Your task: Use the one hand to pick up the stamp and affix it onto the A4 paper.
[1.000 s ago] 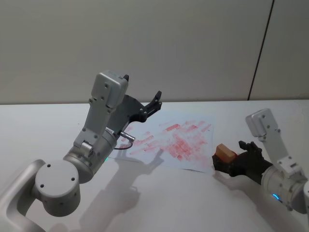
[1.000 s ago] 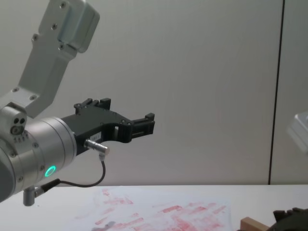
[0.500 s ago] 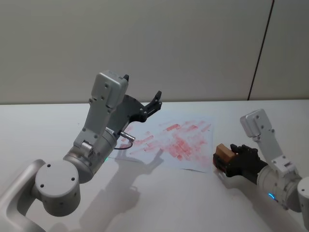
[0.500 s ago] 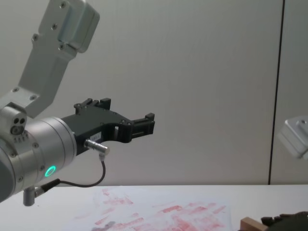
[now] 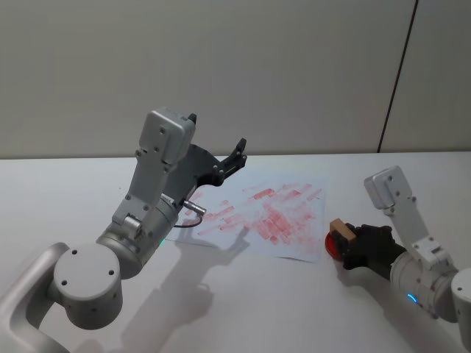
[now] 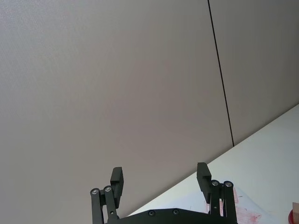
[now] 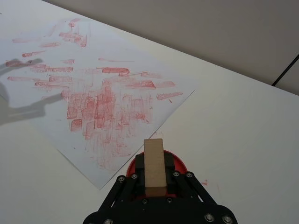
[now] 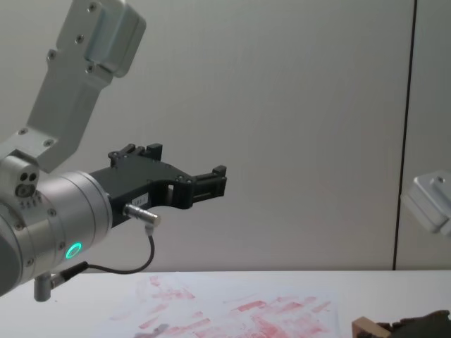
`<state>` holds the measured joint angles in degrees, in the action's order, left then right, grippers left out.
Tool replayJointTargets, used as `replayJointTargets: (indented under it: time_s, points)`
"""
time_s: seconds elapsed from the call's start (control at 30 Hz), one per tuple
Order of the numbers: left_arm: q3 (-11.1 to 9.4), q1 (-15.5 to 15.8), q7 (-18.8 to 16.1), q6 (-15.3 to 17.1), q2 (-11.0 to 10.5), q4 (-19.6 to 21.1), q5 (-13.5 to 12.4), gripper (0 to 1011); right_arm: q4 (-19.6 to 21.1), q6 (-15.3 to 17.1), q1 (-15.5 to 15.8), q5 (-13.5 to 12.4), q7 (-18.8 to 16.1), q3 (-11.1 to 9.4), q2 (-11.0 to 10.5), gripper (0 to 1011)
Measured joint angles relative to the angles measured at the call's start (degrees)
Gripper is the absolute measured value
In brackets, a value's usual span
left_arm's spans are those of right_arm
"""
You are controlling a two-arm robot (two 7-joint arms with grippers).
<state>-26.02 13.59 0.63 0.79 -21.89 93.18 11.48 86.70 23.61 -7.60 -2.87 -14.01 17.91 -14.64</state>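
My right gripper (image 7: 154,177) is clenched on the stamp (image 7: 154,161), a finger on each side of the block, right over the red ink pad (image 7: 174,163); I can't tell if they touch. Pad and stamp are on the table's (image 7: 243,121) right side, just off the A4 paper's (image 7: 93,93) near corner. My left gripper (image 6: 160,173) hangs high, fingers spread wide, holding nothing.

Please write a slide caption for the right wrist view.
Right pincer grips the stamp at a red round pad beside the A4 paper.
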Motion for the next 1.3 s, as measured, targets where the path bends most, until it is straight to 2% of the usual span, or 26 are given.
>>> replayJointTargets:
  time_s: [0.4,0.67,0.83,1.03,1.3]
  points:
    - [0.0,0.0,0.0,0.0,0.0,0.0,0.0,1001,0.56,-2.88,-0.36,-1.25,0.95,-0.1,0.71,220]
    - [0.0,0.0,0.0,0.0,0.0,0.0,0.0,1001,0.62,-5.3,-2.5,-2.69,0.66,0.71,3.13,220]
    - [0.0,0.0,0.0,0.0,0.0,0.0,0.0,1001,-0.2,-5.34,-3.9,-2.81,0.06,1.38,4.57,221]
    - [0.0,0.0,0.0,0.0,0.0,0.0,0.0,1002,-2.21,-4.29,-5.62,-1.41,-0.79,2.33,6.13,221]
    - [0.0,0.0,0.0,0.0,0.0,0.0,0.0,1001,-6.37,-2.66,-7.68,2.11,-1.71,3.64,7.8,220]
